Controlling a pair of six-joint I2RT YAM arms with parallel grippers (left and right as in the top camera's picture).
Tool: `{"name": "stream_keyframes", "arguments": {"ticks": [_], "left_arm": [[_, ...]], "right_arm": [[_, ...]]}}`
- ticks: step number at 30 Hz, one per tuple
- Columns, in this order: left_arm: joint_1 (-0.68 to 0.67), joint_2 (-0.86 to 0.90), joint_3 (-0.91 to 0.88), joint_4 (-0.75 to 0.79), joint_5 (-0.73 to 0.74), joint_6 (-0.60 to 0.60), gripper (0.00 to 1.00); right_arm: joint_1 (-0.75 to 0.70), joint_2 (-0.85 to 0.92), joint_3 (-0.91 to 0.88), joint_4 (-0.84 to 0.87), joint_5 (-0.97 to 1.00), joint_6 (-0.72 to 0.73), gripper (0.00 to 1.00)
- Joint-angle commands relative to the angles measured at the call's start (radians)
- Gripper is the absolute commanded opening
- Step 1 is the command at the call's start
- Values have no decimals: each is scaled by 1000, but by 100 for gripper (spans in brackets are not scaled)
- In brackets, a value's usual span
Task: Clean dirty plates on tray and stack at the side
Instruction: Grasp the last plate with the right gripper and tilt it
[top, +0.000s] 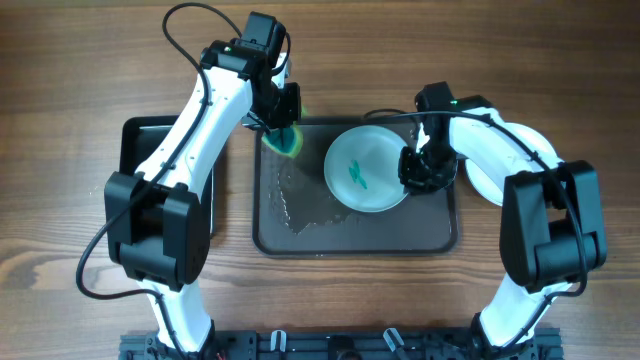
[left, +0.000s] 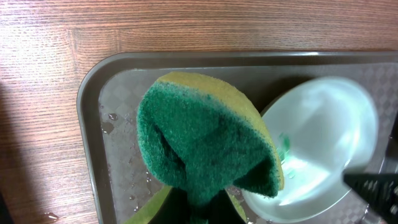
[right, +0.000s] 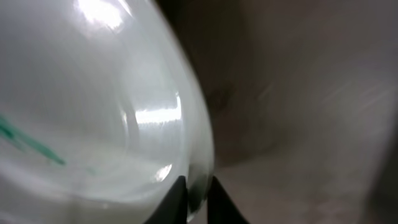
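A white plate (top: 365, 170) with a teal-green smear in its middle is tilted over the right half of the dark tray (top: 300, 235). My right gripper (top: 412, 172) is opening at the plate's right rim; in the right wrist view the rim (right: 198, 186) sits between the fingertips (right: 196, 194). My left gripper (top: 278, 128) is shut on a green and yellow sponge (top: 287, 139) at the tray's back left corner. In the left wrist view the sponge (left: 199, 146) hides the fingers, with the plate (left: 323, 137) to its right. More white plate (top: 482, 185) lies on the table right of the tray.
A smaller glossy black tray (top: 135, 150) lies left of the big tray, partly under my left arm. Water drops (top: 290, 200) lie on the big tray's left half. The table is brown wood.
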Motion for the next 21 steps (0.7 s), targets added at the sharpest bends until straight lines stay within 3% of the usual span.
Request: {"name": "stream_keyframes", "arguments": {"ticks": [1,3,5,9,14,18,21], "left_arm": [[-3,-11,-5,3,-13,-9,4],[-3,-11,-5,3,-13,-9,4],[-3,-11,-5,3,-13,-9,4],[-3,-11,-5,3,-13,-9,4],[-3,-11,-5,3,-13,-9,4],[-3,-11,-5,3,-13,-9,4],[-3,-11,-5,3,-13,-9,4]], "right_arm": [[2,-17,2,-29,-51,-127,27],[2,-22,2,7,-24,-217,36],[2,-22,2,98,96,-244,56],[2,-14,0,346,137,-361,61],[2,46,-2,354,74,-332,36],[2,82,-2,301,-48,-209,8],[13,82,-2,282,-164,-6,4]]}}
